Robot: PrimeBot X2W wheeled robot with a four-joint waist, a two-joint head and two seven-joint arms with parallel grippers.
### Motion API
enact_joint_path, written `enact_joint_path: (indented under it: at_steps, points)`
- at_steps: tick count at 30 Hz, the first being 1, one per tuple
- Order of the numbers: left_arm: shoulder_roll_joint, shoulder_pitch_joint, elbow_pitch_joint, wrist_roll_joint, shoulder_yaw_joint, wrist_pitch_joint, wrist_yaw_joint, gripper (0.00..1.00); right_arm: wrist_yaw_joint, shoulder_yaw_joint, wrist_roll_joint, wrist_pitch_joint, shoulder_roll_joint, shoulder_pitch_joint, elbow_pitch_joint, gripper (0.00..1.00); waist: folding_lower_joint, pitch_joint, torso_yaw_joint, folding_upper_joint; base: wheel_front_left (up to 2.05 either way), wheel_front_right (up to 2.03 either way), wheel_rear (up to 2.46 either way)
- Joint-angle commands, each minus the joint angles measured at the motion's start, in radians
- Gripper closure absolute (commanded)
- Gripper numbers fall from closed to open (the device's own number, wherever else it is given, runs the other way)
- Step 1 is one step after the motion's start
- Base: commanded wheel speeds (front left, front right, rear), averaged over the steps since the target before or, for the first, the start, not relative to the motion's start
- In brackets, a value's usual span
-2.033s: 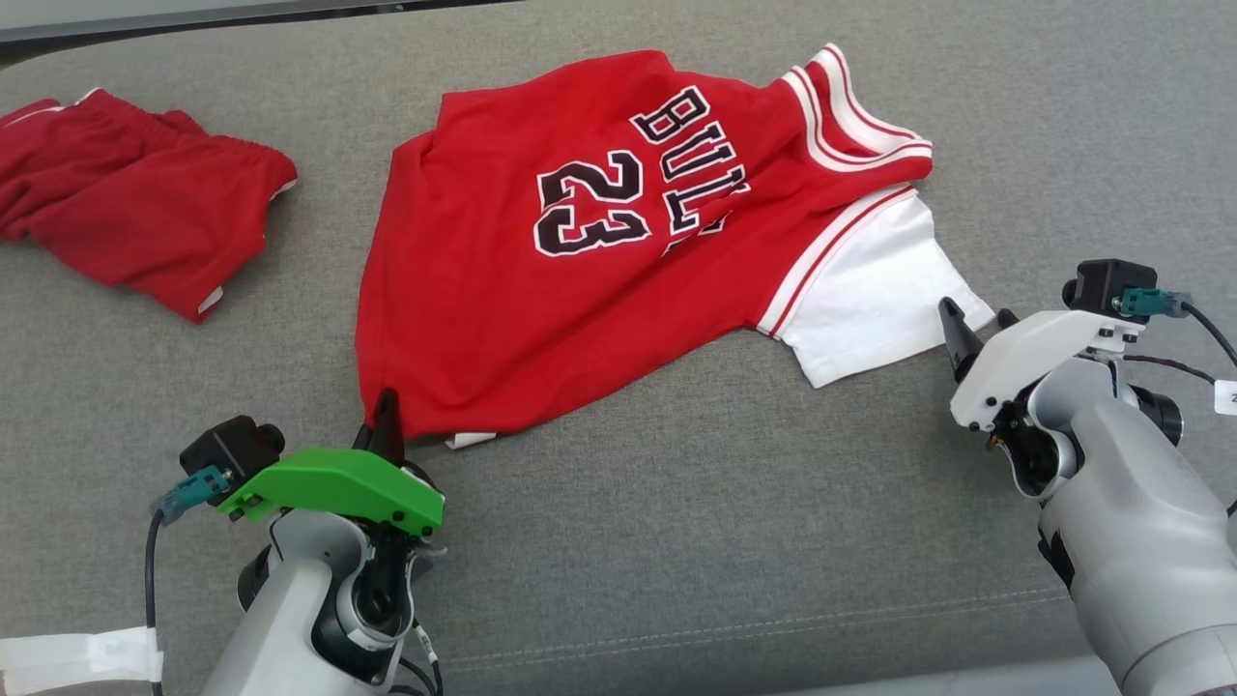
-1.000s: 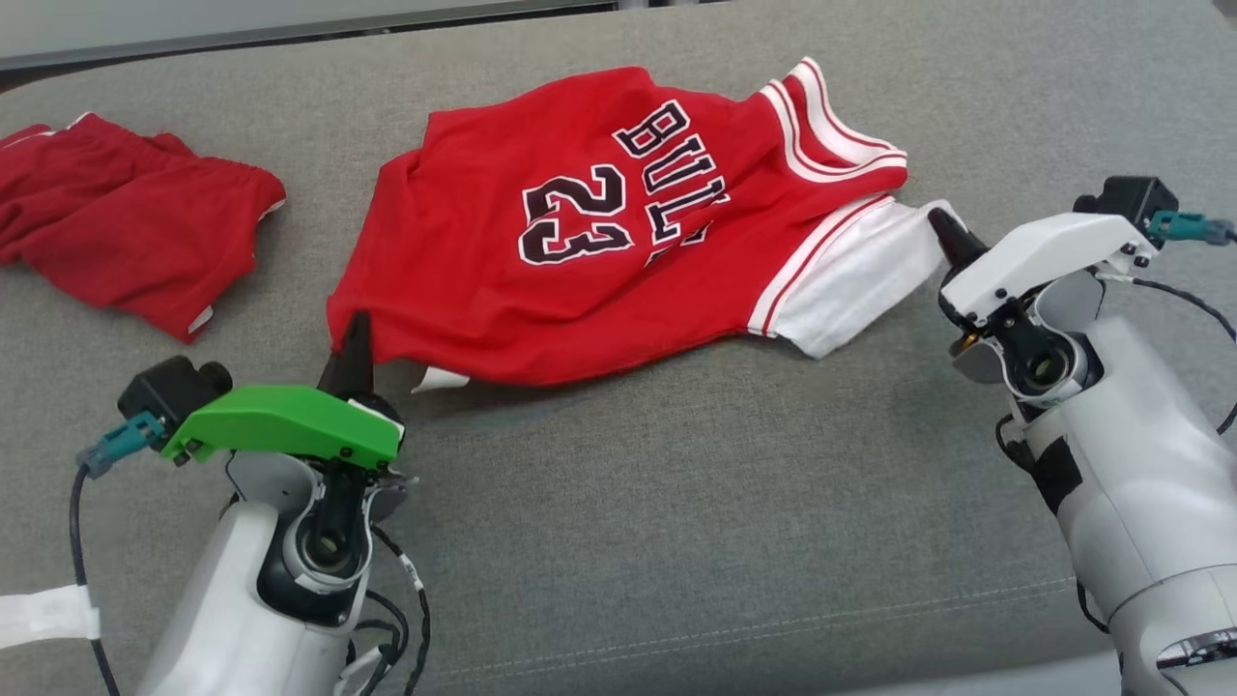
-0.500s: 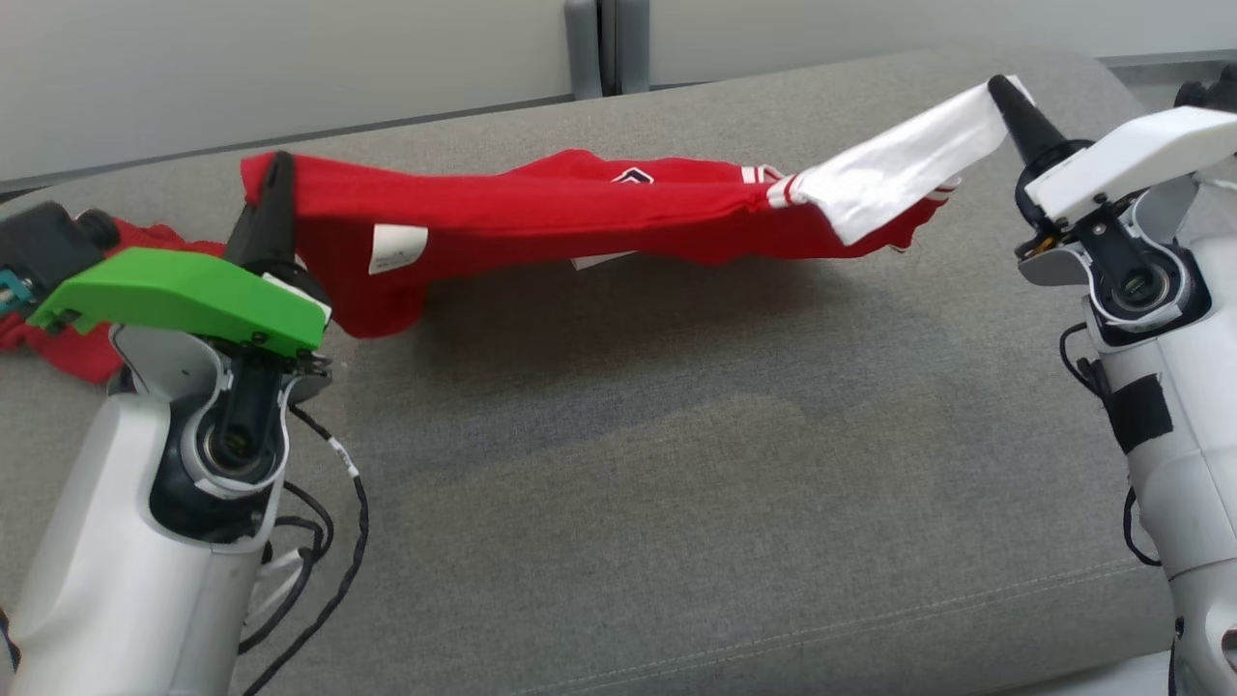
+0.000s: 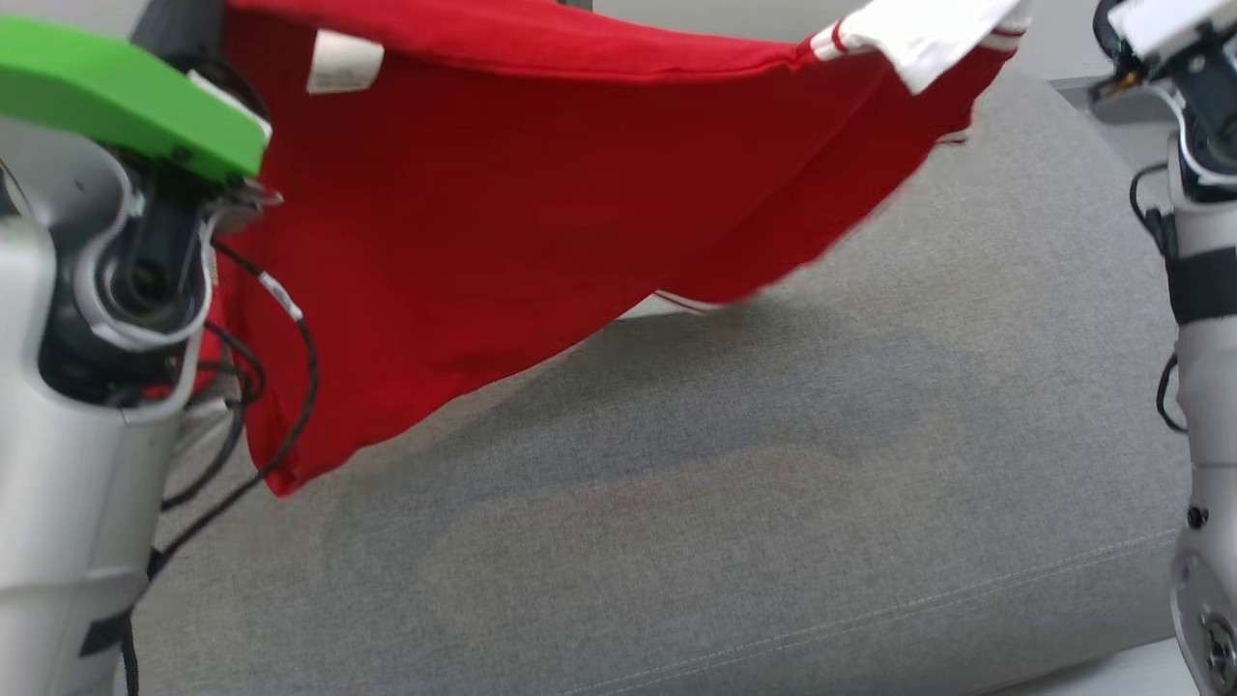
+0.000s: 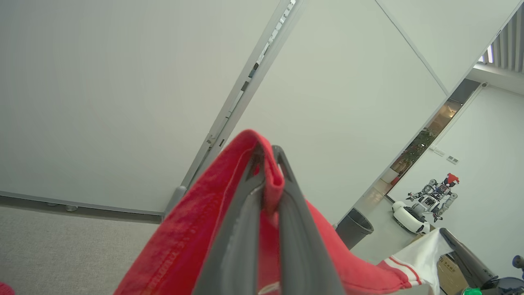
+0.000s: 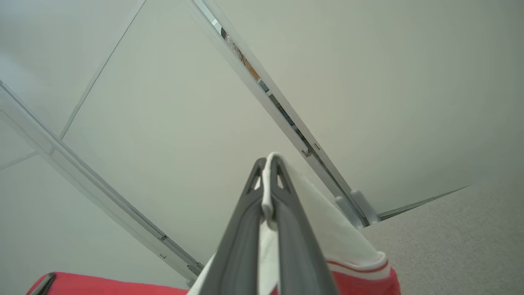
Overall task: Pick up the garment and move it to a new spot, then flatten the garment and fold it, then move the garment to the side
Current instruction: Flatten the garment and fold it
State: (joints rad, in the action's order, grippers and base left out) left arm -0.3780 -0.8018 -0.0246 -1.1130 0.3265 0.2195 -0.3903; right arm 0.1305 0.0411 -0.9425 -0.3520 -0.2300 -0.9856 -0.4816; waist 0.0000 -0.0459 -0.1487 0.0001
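The garment [image 4: 503, 213], a red jersey, hangs in the air above the grey cushion [image 4: 773, 503], stretched between the two arms across the top of the head view from about 10 o'clock to 1 o'clock. The left jaws are clenched on a red edge of the garment: in the left wrist view the fabric folds over the dark fingertips [image 5: 282, 172] and is pinched between them at the centre of the frame. The right jaws are clamped just as tightly on the white sleeve [image 6: 327, 229], whose thin edge runs up between the two fingers in the right wrist view. In the head view that white sleeve sits at 1 o'clock, just beside the right arm [image 4: 1193, 242], which stands along the 3 o'clock edge. The left arm, with its green cover [image 4: 116, 92], fills the 9 o'clock side, and its black cables [image 4: 280, 387] dangle in front of the cloth. A white label [image 4: 343, 60] shows near the top hem at 11 o'clock. From the taut upper edge the red body sags, its lowest corner reaching toward 8 o'clock, close to the cushion; whether it touches cannot be told. The cushion beneath is shaded by the cloth. In the left wrist view, a dark bin [image 5: 354, 227] and another robot [image 5: 425, 200] stand far off at 4 o'clock.
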Motion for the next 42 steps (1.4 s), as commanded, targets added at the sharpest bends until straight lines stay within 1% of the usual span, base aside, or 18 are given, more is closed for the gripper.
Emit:
enact_joint_path:
  at_steps: [1,6,11,14,15,18,20,23,27,28,30,32,33,34,35,36,39,42]
  points:
    - [-0.01,-0.026,0.009,0.011,-0.001,0.007,-0.007,1.0,0.0,0.009,0.018,-0.01,0.007,-0.023,0.009,1.0,0.0,-0.007,-0.004,-0.0001,0.0,0.0,0.0]
    - [-0.02,-0.122,0.078,0.02,0.003,0.046,-0.025,1.0,0.0,0.068,0.12,-0.061,0.057,-0.125,0.02,1.0,0.0,-0.036,-0.01,-0.0001,0.0,0.0,0.0]
    - [-0.003,-0.215,0.182,0.018,-0.001,0.071,-0.053,1.0,0.0,0.155,0.251,-0.073,0.102,-0.24,-0.049,1.0,0.0,-0.096,-0.01,-0.0001,0.0,0.0,0.0]
    - [0.003,-0.287,0.261,0.033,0.006,0.078,-0.067,1.0,0.0,0.218,0.337,-0.042,0.127,-0.331,-0.122,1.0,0.0,-0.146,-0.013,-0.0001,0.0,0.0,0.0]
    - [0.002,-0.317,0.29,0.044,0.012,0.079,-0.067,1.0,0.0,0.225,0.37,-0.026,0.133,-0.365,-0.141,1.0,0.0,-0.166,-0.013,-0.0001,0.0,0.0,0.0]
    - [0.002,-0.418,0.368,0.074,0.019,0.06,-0.049,1.0,0.0,0.234,0.46,0.037,0.147,-0.466,-0.197,1.0,0.0,-0.233,-0.018,-0.0001,0.0,0.0,0.0]
    - [0.008,-0.498,0.422,0.092,0.008,0.023,-0.038,1.0,0.0,0.242,0.505,0.099,0.153,-0.541,-0.226,1.0,0.0,-0.282,-0.022,-0.0001,0.0,0.0,0.0]
    - [0.043,-0.6,0.512,0.109,-0.002,-0.059,0.01,1.0,0.0,0.26,0.554,0.227,0.16,-0.632,-0.276,1.0,0.0,-0.329,-0.023,-0.0001,0.0,0.0,0.0]
    - [0.076,-0.721,0.628,0.143,-0.003,-0.182,0.091,1.0,0.0,0.264,0.6,0.398,0.163,-0.724,-0.346,1.0,0.0,-0.368,-0.026,-0.0001,0.0,0.0,0.0]
    - [0.084,-0.746,0.653,0.153,-0.002,-0.216,0.109,1.0,0.0,0.269,0.606,0.442,0.161,-0.742,-0.361,1.0,0.0,-0.38,-0.025,-0.0001,0.0,0.0,0.0]
    - [0.1,-0.784,0.694,0.169,0.003,-0.294,0.162,1.0,0.0,0.267,0.618,0.52,0.156,-0.762,-0.395,1.0,0.0,-0.399,-0.026,-0.0001,0.0,0.0,0.0]
    - [0.112,-0.813,0.74,0.174,-0.012,-0.375,0.201,1.0,0.0,0.255,0.629,0.572,0.154,-0.773,-0.425,1.0,0.0,-0.41,-0.026,-0.0001,0.0,0.0,0.0]
    - [0.116,-0.833,0.761,0.176,-0.017,-0.405,0.218,1.0,0.0,0.251,0.63,0.588,0.153,-0.783,-0.433,1.0,0.0,-0.417,-0.027,-0.0001,0.0,0.0,0.0]
    - [0.116,-0.833,0.761,0.176,-0.017,-0.405,0.218,1.0,0.0,0.251,0.63,0.588,0.153,-0.783,-0.433,1.0,0.0,-0.417,-0.027,-0.0001,0.0,0.0,0.0]
    - [0.128,-0.877,0.792,0.179,-0.027,-0.443,0.254,1.0,0.0,0.257,0.619,0.609,0.154,-0.809,-0.43,1.0,0.0,-0.444,-0.029,-0.0001,0.0,0.0,0.0]
    - [0.128,-0.877,0.792,0.179,-0.027,-0.443,0.254,1.0,0.0,0.257,0.619,0.609,0.154,-0.809,-0.43,1.0,0.0,-0.444,-0.029,-0.0001,0.0,0.0,0.0]
    - [0.132,-0.881,0.851,0.19,-0.032,-0.465,0.289,1.0,0.0,0.227,0.587,0.616,0.168,-0.787,-0.45,1.0,0.0,-0.488,-0.033,-0.0001,0.0,0.0,0.0]
    - [0.119,-0.869,0.901,0.202,-0.033,-0.477,0.32,1.0,0.0,0.181,0.545,0.617,0.171,-0.755,-0.466,1.0,0.0,-0.516,-0.038,-0.0001,0.0,0.0,0.0]
